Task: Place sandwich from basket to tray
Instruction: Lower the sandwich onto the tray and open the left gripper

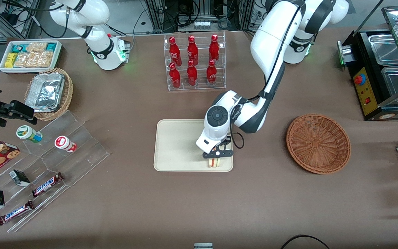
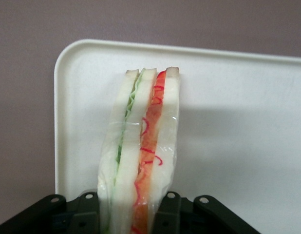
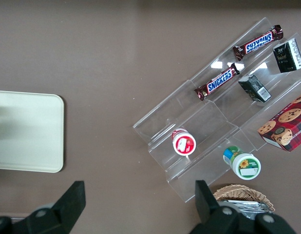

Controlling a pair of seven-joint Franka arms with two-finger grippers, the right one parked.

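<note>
The sandwich (image 1: 215,163) is a clear-wrapped white-bread wedge with green and red-orange filling. It stands on edge at the tray's corner nearest the front camera, toward the basket. My left gripper (image 1: 217,156) is shut on the sandwich from above. In the left wrist view the sandwich (image 2: 141,146) sits between the black fingers (image 2: 87,212), over the cream tray (image 2: 238,122). The cream-beige tray (image 1: 176,145) lies mid-table. The reddish-brown wicker basket (image 1: 318,143) sits empty toward the working arm's end.
A clear rack of red bottles (image 1: 193,62) stands farther from the front camera than the tray. A clear stepped display with Snickers bars (image 1: 47,183), cups and boxes lies toward the parked arm's end, with a tan foil-container basket (image 1: 48,93) and a white snack bin (image 1: 29,55). A black food warmer (image 1: 385,76) stands at the working arm's end.
</note>
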